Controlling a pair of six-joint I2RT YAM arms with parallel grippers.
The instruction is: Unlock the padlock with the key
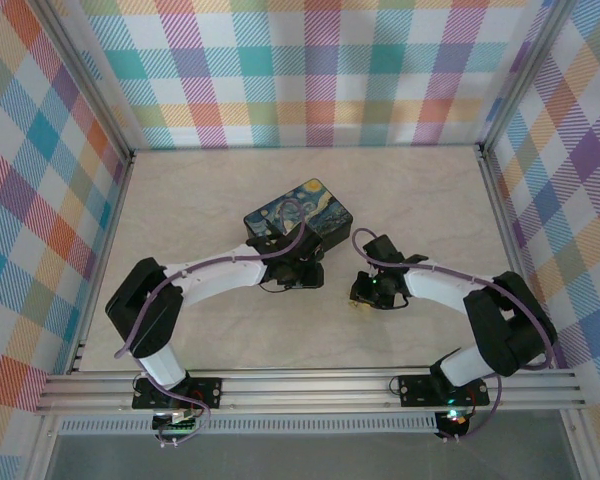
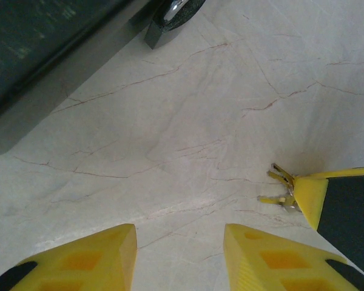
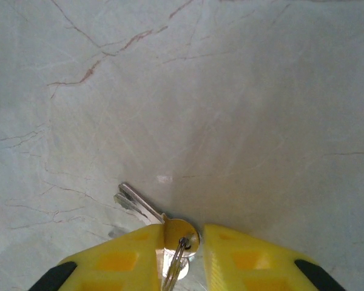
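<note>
left hand [image 2: 179, 239] half wide, nothing in it, over bare counter [image 2: 188, 121] | right hand [image 3: 183, 239] narrow about the key [image 3: 142, 205] head, blade flat on counter, cannot tell if pinched | padlock [image 2: 165, 27] beside the box [image 1: 300, 215], apart from key

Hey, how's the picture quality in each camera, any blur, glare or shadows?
Right wrist: the key is sharp, a soft shadow darkens the table beyond it. Left wrist: the black box at top left is blurred. Top external: evenly lit, no glare.

Overhead view, wrist close-ups (both share key [image 3: 147, 209])
</note>
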